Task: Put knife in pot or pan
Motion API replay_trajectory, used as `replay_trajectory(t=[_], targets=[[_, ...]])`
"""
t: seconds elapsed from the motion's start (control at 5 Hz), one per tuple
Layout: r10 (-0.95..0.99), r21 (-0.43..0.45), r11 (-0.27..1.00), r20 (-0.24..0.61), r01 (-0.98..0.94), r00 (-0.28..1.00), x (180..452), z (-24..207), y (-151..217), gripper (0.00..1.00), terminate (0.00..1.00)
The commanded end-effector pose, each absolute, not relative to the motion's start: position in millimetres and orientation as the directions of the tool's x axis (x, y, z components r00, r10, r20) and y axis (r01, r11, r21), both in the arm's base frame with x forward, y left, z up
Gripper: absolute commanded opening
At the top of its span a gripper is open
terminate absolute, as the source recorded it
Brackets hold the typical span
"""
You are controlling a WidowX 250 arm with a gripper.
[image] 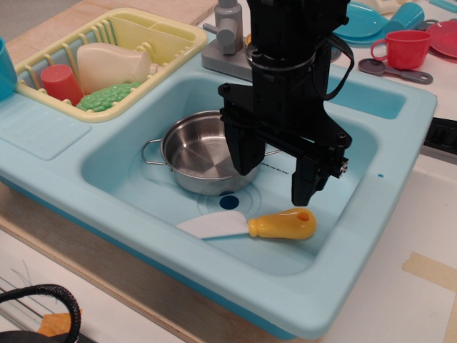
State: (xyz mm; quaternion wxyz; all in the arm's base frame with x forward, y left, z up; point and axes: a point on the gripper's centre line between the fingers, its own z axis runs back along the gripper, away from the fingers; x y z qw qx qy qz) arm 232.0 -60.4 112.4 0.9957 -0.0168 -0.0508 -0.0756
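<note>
The knife (251, 225) lies flat on the floor of the light-blue toy sink (128, 153), near its front wall. Its white blade points left and its yellow-orange handle (284, 224) points right. The shiny steel pot (196, 151) stands in the sink behind the knife, to the left, empty, with a wire loop handle on its left side. My black gripper (275, 182) hangs open above the sink floor, just behind the knife's handle. The finger on the left of the view is in front of the pot's right rim; the finger on the right of the view ends just above the handle. It holds nothing.
A yellow dish rack (107, 61) at the back left holds a red cup, a cream item and a green item. A grey faucet (225, 36) stands behind the sink. A red cup (403, 48), a purple-grey spoon (393, 70) and teal dishes sit at the back right.
</note>
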Motion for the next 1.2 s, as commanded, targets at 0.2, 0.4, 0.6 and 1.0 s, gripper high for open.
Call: replay_trajectory(t=[0.2, 0.4, 0.6, 1.0], targets=[[-0.325, 0.021, 0.946, 0.115, 0.325, 0.939, 237.5, 109.6, -64.9, 1.0, 0.0], [-0.506, 0.065, 0.862, 0.133, 0.502, 0.852, 238.1, 105.9, -66.9, 1.0, 0.0], [-0.637, 0.077, 0.769, 0.167, 0.634, 0.752, 241.1, 105.0, -65.9, 1.0, 0.0], [-0.731, -0.001, 0.652, 0.264, 0.758, 0.629, 241.0, 93.1, -57.2, 1.0, 0.0]])
